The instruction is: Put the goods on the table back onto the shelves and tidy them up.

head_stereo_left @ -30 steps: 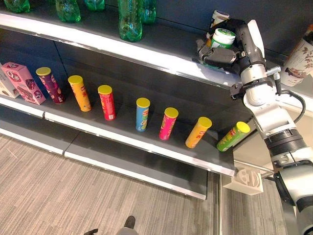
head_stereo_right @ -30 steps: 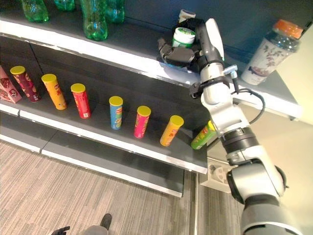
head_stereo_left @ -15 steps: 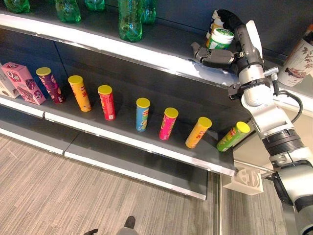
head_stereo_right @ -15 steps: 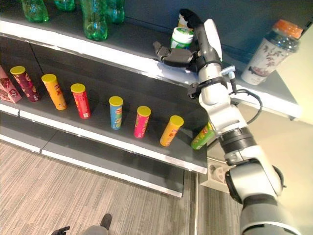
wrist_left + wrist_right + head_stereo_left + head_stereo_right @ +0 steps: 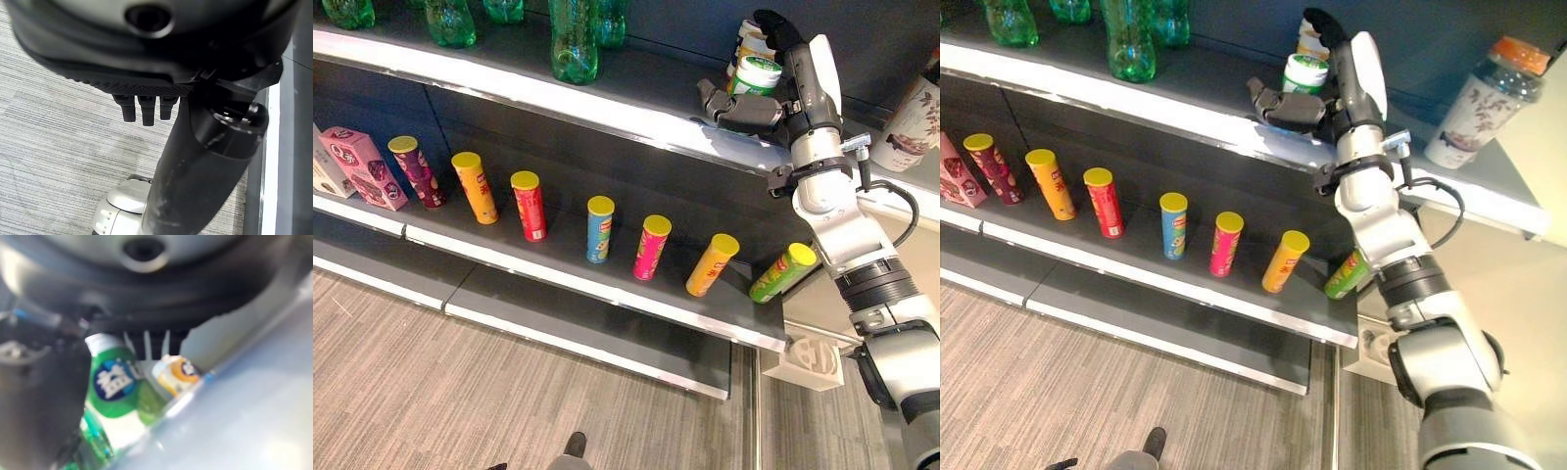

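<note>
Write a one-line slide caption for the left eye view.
Right hand open beside a green-capped jar on the upper shelf, above a row of chip cans.

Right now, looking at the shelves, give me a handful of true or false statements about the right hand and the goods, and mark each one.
1. The right hand is up at the upper shelf beside a small green-capped jar. True.
2. The right hand's fingers are clenched round a chip can. False: they are spread open and hold nothing.
3. The chip cans on the lower shelf all have yellow lids. True.
4. The green chip can at the row's right end stands bolt upright. False: it leans well over.
5. A pink box sits at the left end of the lower shelf. True.
6. The green bottles stand on the floor. False: they stand on the upper shelf.
</note>
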Available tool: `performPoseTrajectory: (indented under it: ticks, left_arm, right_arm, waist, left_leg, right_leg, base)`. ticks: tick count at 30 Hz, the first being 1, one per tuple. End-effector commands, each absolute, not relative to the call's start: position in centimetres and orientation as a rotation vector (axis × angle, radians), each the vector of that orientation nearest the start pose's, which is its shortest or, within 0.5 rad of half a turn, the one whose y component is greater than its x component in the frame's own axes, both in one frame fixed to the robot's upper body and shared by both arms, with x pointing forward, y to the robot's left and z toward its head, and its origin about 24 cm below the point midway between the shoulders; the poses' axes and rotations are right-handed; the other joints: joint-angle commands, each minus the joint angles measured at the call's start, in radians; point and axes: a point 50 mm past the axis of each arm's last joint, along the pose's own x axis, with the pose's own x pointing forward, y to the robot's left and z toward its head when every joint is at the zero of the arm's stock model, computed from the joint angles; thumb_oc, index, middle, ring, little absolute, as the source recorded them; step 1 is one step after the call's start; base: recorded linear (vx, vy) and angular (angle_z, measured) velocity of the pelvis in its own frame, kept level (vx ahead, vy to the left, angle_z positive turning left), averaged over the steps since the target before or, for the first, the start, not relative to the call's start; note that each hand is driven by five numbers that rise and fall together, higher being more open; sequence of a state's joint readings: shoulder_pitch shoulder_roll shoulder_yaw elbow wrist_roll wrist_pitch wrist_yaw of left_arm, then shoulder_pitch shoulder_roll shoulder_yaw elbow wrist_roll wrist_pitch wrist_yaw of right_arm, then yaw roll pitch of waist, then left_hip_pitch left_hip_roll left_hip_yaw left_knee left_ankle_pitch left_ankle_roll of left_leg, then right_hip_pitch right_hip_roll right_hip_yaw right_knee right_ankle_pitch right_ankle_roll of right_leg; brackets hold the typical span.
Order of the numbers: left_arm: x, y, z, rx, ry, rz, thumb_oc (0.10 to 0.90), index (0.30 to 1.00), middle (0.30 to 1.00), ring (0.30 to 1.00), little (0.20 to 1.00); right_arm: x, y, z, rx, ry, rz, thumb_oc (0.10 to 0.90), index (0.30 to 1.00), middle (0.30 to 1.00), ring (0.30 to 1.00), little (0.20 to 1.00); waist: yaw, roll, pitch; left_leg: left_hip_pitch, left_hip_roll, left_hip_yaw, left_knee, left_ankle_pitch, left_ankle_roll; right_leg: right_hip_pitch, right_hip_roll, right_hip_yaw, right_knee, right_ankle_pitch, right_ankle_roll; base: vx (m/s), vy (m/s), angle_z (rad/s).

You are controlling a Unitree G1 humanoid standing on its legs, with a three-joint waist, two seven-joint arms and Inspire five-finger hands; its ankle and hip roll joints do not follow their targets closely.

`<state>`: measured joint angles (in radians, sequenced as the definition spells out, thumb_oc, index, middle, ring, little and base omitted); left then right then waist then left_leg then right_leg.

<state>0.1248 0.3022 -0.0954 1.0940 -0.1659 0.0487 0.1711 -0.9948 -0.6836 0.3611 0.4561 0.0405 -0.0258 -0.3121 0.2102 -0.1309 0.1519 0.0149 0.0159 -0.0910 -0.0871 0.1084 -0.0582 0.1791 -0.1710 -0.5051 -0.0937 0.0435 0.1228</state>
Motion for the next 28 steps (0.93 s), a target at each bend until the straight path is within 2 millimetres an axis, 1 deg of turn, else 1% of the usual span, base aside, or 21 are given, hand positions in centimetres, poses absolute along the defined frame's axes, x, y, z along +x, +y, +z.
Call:
performPoseTrajectory:
  ticks: [1, 2, 6, 7, 8, 9, 10, 12, 13, 14, 15, 17, 18, 19, 21, 22, 23, 24, 25, 27, 28]
  left_arm:
    - [7.0, 28.0, -14.8, 0.356, 1.215, 0.363, 0.800, 0.900, 0.900, 0.900, 0.900]
    - [7.0, 27.9, -14.9, 0.356, 1.213, 0.359, 0.800, 0.900, 0.900, 0.900, 0.900]
    - [7.1, 27.9, -14.9, 0.351, 1.216, 0.365, 0.800, 0.900, 0.900, 0.900, 0.900]
    - [7.1, 27.7, -14.9, 0.348, 1.219, 0.367, 0.800, 0.900, 0.900, 0.900, 0.900]
    - [7.2, 27.7, -15.0, 0.346, 1.218, 0.370, 0.800, 0.900, 0.900, 0.900, 0.900]
    - [7.2, 27.6, -15.0, 0.352, 1.217, 0.369, 0.800, 0.900, 0.900, 0.900, 0.900]
    - [7.5, 27.4, -15.0, 0.345, 1.209, 0.371, 0.800, 0.900, 0.900, 0.900, 0.900]
    - [7.7, 26.8, -15.1, 0.299, 1.196, 0.363, 0.800, 0.900, 0.900, 0.900, 0.900]
    - [7.9, 26.6, -15.1, 0.275, 1.186, 0.355, 0.800, 0.900, 0.900, 0.900, 0.900]
    - [8.8, 25.8, -14.9, 0.195, 1.139, 0.317, 0.800, 0.900, 0.900, 0.900, 0.900]
    - [9.7, 25.3, -14.7, 0.140, 1.093, 0.265, 0.800, 0.900, 0.900, 0.900, 0.900]
    - [9.9, 25.3, -14.6, 0.140, 1.083, 0.262, 0.800, 0.900, 0.900, 0.900, 0.900]
    - [10.4, 25.3, -14.4, 0.146, 1.067, 0.240, 0.800, 0.900, 0.900, 0.900, 0.900]
    - [10.7, 25.4, -14.2, 0.143, 1.053, 0.238, 0.800, 0.900, 0.900, 0.900, 0.900]
    - [10.9, 25.4, -14.1, 0.146, 1.039, 0.208, 0.800, 0.900, 0.900, 0.900, 0.900]
    - [11.0, 25.4, -14.0, 0.142, 1.033, 0.206, 0.800, 0.900, 0.900, 0.900, 0.900]
    - [11.0, 25.4, -14.0, 0.133, 1.029, 0.207, 0.800, 0.900, 0.900, 0.900, 0.900]
    - [10.8, 25.4, -14.1, 0.125, 1.029, 0.210, 0.800, 0.900, 0.900, 0.900, 0.900]
    - [11.1, 25.5, -13.9, 0.116, 1.014, 0.200, 0.800, 0.900, 0.900, 0.900, 0.900]
    - [11.2, 25.5, -13.7, 0.102, 0.993, 0.182, 0.800, 0.900, 0.900, 0.900, 0.900]
    - [11.0, 25.5, -13.8, 0.105, 1.000, 0.176, 0.800, 0.900, 0.900, 0.900, 0.900]
  right_arm:
    - [35.1, -19.0, 35.2, -0.639, -0.906, -0.318, 0.800, 0.900, 0.900, 0.900, 0.900]
    - [34.8, -18.9, 35.4, -0.612, -0.924, -0.316, 0.800, 0.900, 0.900, 0.900, 0.900]
    - [32.1, -18.0, 37.1, -0.516, -1.088, -0.270, 0.800, 0.900, 0.900, 0.900, 0.900]
    - [30.5, -17.6, 37.6, -0.456, -1.173, -0.243, 0.800, 0.900, 0.900, 0.900, 0.900]
    - [29.7, -17.6, 38.0, -0.426, -1.222, -0.239, 0.800, 0.900, 0.900, 0.900, 0.900]
    - [27.9, -17.3, 38.2, -0.371, -1.305, -0.215, 0.800, 0.900, 0.900, 0.900, 0.900]
    - [26.3, -17.4, 38.1, -0.294, -1.372, -0.190, 0.800, 0.900, 0.900, 0.900, 0.900]
    - [24.7, -17.3, 36.6, -0.028, -1.393, 0.000, 0.800, 0.900, 0.900, 0.900, 0.900]
    - [24.6, -17.6, 35.8, 0.047, -1.358, 0.082, 0.800, 0.900, 0.900, 0.900, 0.900]
    - [24.5, -17.2, 33.1, 0.240, -1.250, 0.333, 0.800, 0.900, 0.900, 0.900, 0.900]
    - [25.0, -15.9, 28.6, 0.384, -1.021, 0.569, 0.800, 0.900, 0.900, 0.900, 0.900]
    - [24.5, -15.8, 28.1, 0.346, -1.008, 0.614, 0.800, 0.900, 0.900, 0.900, 0.900]
    - [24.7, -15.7, 26.4, 0.344, -0.910, 0.638, 0.800, 0.900, 0.900, 0.900, 0.900]
    - [24.7, -15.5, 24.8, 0.396, -0.837, 0.672, 0.800, 0.900, 0.900, 0.900, 0.900]
    - [24.3, -14.8, 21.6, 0.373, -0.669, 0.762, 0.800, 0.900, 0.900, 0.900, 0.900]
    - [24.2, -14.9, 19.9, 0.406, -0.591, 0.759, 0.800, 0.900, 0.900, 0.900, 0.900]
    - [24.0, -14.8, 17.1, 0.509, -0.478, 0.747, 0.800, 0.900, 0.900, 0.900, 0.900]
    - [23.7, -14.5, 15.6, 0.484, -0.413, 0.765, 0.800, 0.900, 0.900, 0.900, 0.900]
    - [23.4, -14.8, 15.2, 0.385, -0.382, 0.777, 0.800, 0.900, 0.900, 0.900, 0.900]
    - [22.4, -15.3, 12.3, 0.416, -0.234, 0.784, 0.800, 0.900, 0.900, 0.900, 0.900]
    - [22.2, -15.5, 11.4, 0.421, -0.204, 0.766, 0.800, 0.900, 0.900, 0.900, 0.900]
  waist:
    - [0.039, 0.012, -0.055]
    - [0.037, 0.013, -0.056]
    - [0.022, 0.017, -0.061]
    - [0.014, 0.019, -0.064]
    - [0.006, 0.021, -0.065]
    - [-0.005, 0.023, -0.068]
    - [-0.020, 0.026, -0.072]
    - [-0.042, 0.031, -0.075]
    - [-0.052, 0.030, -0.080]
    - [-0.075, 0.034, -0.083]
    - [-0.097, 0.037, -0.085]
    - [-0.108, 0.036, -0.091]
    - [-0.115, 0.040, -0.087]
    - [-0.123, 0.042, -0.086]
    - [-0.142, 0.045, -0.088]
    - [-0.150, 0.048, -0.087]
    - [-0.159, 0.053, -0.083]
    - [-0.168, 0.054, -0.086]
    - [-0.173, 0.056, -0.083]
    - [-0.189, 0.061, -0.080]
    - [-0.192, 0.063, -0.079]
  left_leg:
    - [0.039, 0.025, 0.067, 0.000, -0.095, -0.014]
    - [0.039, 0.025, 0.067, 0.000, -0.095, -0.013]
    - [0.046, 0.024, 0.076, 0.000, -0.101, -0.011]
    - [0.049, 0.025, 0.082, 0.000, -0.103, -0.011]
    - [0.050, 0.025, 0.085, 0.000, -0.105, -0.010]
    - [0.055, 0.027, 0.093, 0.000, -0.108, -0.010]
    - [0.059, 0.028, 0.101, 0.000, -0.111, -0.009]
    - [0.064, 0.029, 0.114, 0.000, -0.114, -0.008]
    - [0.061, 0.028, 0.117, 0.000, -0.111, -0.005]
    - [0.071, 0.033, 0.138, 0.000, -0.115, -0.007]
    - [0.075, 0.034, 0.151, 0.000, -0.115, -0.009]
    - [0.070, 0.033, 0.153, 0.000, -0.113, -0.009]
    - [0.077, 0.036, 0.159, 0.000, -0.116, -0.011]
    - [0.078, 0.036, 0.165, 0.000, -0.116, -0.012]
    - [0.077, 0.036, 0.175, 0.000, -0.114, -0.011]
    - [0.079, 0.036, 0.182, 0.000, -0.115, -0.011]
    - [0.085, 0.036, 0.191, 0.000, -0.117, -0.010]
    - [0.082, 0.035, 0.195, 0.000, -0.115, -0.009]
    - [0.083, 0.036, 0.199, 0.000, -0.115, -0.009]
    - [0.086, 0.037, 0.209, 0.000, -0.116, -0.008]
    - [0.088, 0.037, 0.214, 0.000, -0.116, -0.008]
  right_leg:
    - [0.017, -0.015, -0.019, 0.036, -0.035, 0.025]
    - [0.017, -0.015, -0.018, 0.037, -0.035, 0.026]
    - [0.018, -0.016, -0.007, 0.034, -0.036, 0.028]
    - [0.018, -0.016, -0.004, 0.035, -0.036, 0.028]
    - [0.017, -0.016, 0.001, 0.035, -0.037, 0.028]
    - [0.016, -0.016, 0.008, 0.035, -0.037, 0.029]
    - [0.013, -0.016, 0.016, 0.034, -0.036, 0.030]
    - [0.010, -0.016, 0.028, 0.033, -0.035, 0.029]
    - [0.005, -0.016, 0.033, 0.030, -0.031, 0.029]
    - [0.001, -0.015, 0.048, 0.029, -0.031, 0.028]
    - [-0.003, -0.017, 0.058, 0.028, -0.029, 0.026]
    - [-0.009, -0.019, 0.060, 0.027, -0.026, 0.027]
    - [-0.008, -0.017, 0.066, 0.028, -0.028, 0.026]
    - [-0.011, -0.018, 0.071, 0.029, -0.026, 0.026]
    - [-0.019, -0.019, 0.081, 0.027, -0.022, 0.025]
    - [-0.022, -0.020, 0.086, 0.027, -0.021, 0.025]
    - [-0.024, -0.019, 0.095, 0.029, -0.021, 0.024]
    - [-0.032, -0.021, 0.101, 0.030, -0.017, 0.025]
    - [-0.035, -0.021, 0.108, 0.031, -0.016, 0.026]
    - [-0.039, -0.023, 0.119, 0.029, -0.013, 0.027]
    - [-0.040, -0.023, 0.122, 0.028, -0.012, 0.028]
  base:
    - [0.00, 0.000, 0.00]
    - [0.00, 0.000, 0.00]
    - [0.00, 0.004, -0.01]
    - [0.01, 0.017, -0.04]
    - [0.00, 0.000, 0.00]
    - [0.01, 0.020, -0.07]
    - [0.01, 0.020, -0.12]
    - [-0.01, 0.025, -0.26]
    - [-0.01, 0.027, -0.33]
    - [-0.02, 0.023, -0.66]
    - [-0.02, 0.021, -0.57]
    - [-0.02, 0.007, -0.32]
    - [-0.01, -0.001, -0.09]
    - [-0.02, 0.007, -0.08]
    - [-0.02, 0.012, -0.05]
    - [-0.01, 0.007, -0.06]
    - [-0.02, 0.017, -0.26]
    - [-0.02, 0.010, -0.25]
    - [-0.02, 0.008, -0.24]
    - [0.00, 0.004, -0.14]
    - [0.00, 0.009, -0.22]
